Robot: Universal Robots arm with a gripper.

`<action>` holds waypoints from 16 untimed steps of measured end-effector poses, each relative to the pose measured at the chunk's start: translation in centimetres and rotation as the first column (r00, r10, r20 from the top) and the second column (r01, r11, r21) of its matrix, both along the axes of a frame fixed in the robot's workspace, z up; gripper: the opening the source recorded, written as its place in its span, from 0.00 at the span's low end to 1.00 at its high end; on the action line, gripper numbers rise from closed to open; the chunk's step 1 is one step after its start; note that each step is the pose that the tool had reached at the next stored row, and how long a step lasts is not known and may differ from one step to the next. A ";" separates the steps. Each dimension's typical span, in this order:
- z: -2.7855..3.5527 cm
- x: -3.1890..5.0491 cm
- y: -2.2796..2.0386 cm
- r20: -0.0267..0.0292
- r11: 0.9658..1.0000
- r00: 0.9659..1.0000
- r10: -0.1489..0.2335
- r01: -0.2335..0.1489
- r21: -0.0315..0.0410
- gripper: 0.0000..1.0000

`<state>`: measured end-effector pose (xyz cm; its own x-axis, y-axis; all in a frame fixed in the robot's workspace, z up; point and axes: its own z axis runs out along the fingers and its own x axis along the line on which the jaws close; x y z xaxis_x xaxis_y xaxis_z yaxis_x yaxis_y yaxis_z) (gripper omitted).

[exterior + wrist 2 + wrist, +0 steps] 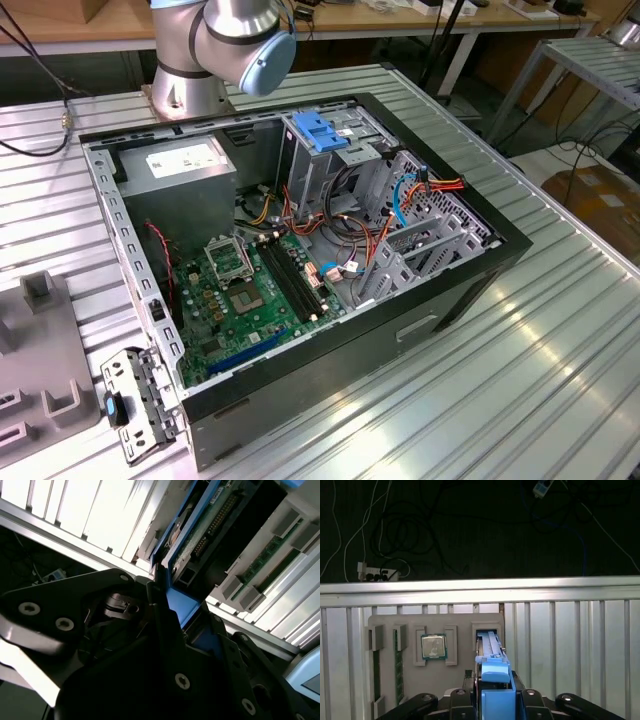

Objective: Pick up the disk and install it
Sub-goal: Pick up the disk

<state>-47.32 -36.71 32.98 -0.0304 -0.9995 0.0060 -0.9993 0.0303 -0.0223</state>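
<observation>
The disk (491, 667), a flat dark drive edged with bright blue rails, stands on edge in a slot of a grey fixture plate (460, 622). My gripper (495, 699) is shut on it, one black finger on each side of the blue rail. In the second wrist view the disk (202, 532) shows its connector end and blue edge, rising from between the black fingers of the gripper (181, 605). Whether the disk has left its slot, I cannot tell.
The fixture plate also holds a processor chip (433, 646) and memory sticks (398, 665), on a ribbed metal table (570, 640). In the exterior view an open computer case (500, 250) shows a motherboard (240, 290), a grey power supply (185, 165) and a drive cage with a blue latch plate (320, 130).
</observation>
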 end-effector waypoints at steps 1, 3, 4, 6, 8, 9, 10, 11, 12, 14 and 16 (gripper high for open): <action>0.01 0.00 0.00 0.000 1.000 1.000 0.000 0.000 0.000 0.37; 0.02 0.00 0.00 0.000 1.000 1.000 0.000 0.000 0.000 0.37; 0.02 0.00 0.00 0.000 1.000 1.000 0.000 0.000 0.000 0.37; 0.14 0.00 0.00 -0.001 1.000 1.000 0.000 0.000 0.000 0.37; 0.28 0.00 0.00 0.000 1.000 1.000 0.000 0.000 0.000 0.37; 0.41 0.00 0.00 0.000 1.000 1.000 0.000 0.000 0.000 0.37; 0.47 0.00 0.00 0.000 1.000 1.000 0.000 0.000 0.000 0.37; 0.61 0.00 0.00 0.000 1.000 1.000 0.000 0.000 0.000 0.37; 0.70 0.00 0.00 0.000 1.000 1.000 0.000 0.000 0.000 0.37; 1.04 0.00 0.00 0.000 1.000 1.000 0.000 0.000 0.000 0.37; 1.19 0.00 0.00 0.000 1.000 1.000 0.000 0.000 0.000 0.37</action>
